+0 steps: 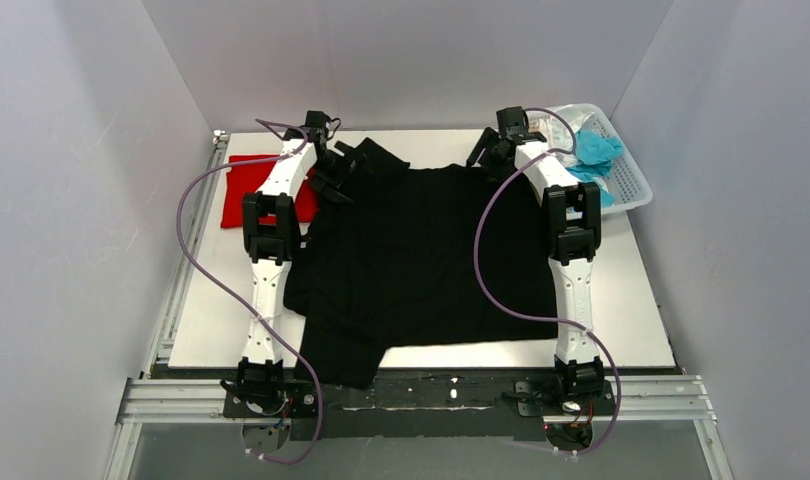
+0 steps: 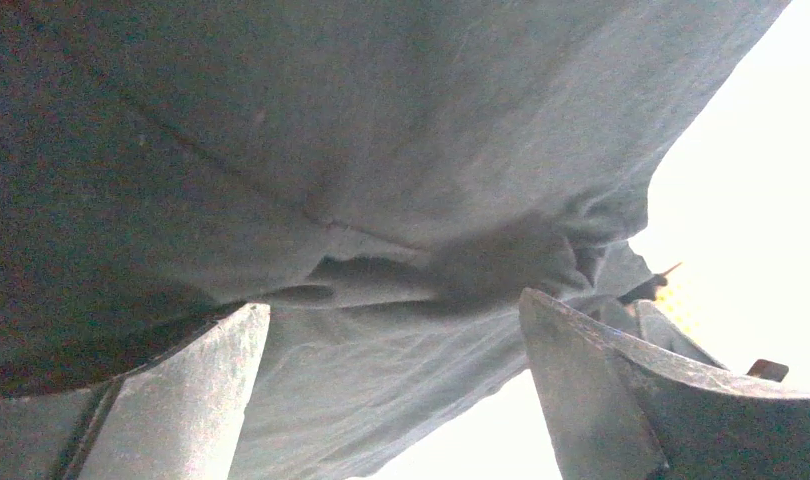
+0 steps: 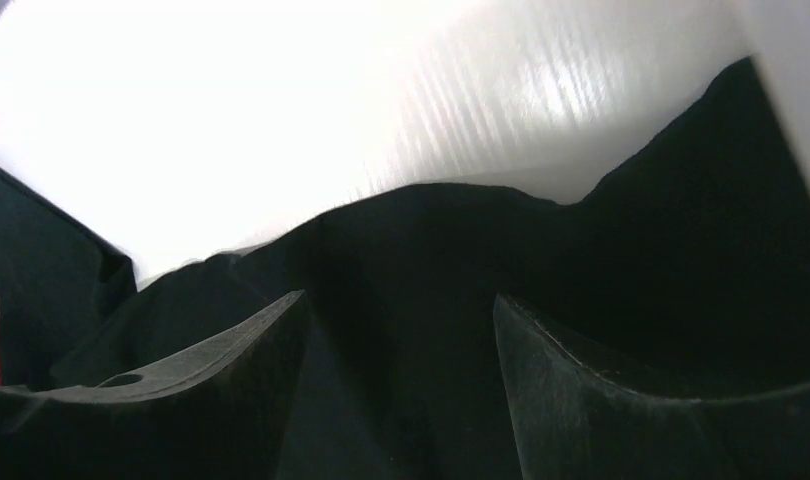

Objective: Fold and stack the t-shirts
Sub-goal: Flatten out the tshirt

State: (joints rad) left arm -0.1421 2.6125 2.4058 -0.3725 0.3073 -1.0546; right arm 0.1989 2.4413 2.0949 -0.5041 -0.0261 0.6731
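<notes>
Top external: left tool and right tool, fingers apart, over plain black t-shirt

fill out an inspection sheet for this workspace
surface: white tabletop, middle covered by cloth
job's things: large black cloth t-shirt spread out, one part hanging over the near edge; red cloth t-shirt lying flat, far left
clutter: white plastic lattice basket far right, holding cyan cloth
hands: left hand open; right hand open; both over the black t-shirt's far edge
cables: purple cables looping beside each arm
surroundings: plain grey walls; metal frame rail at the near edge
</notes>
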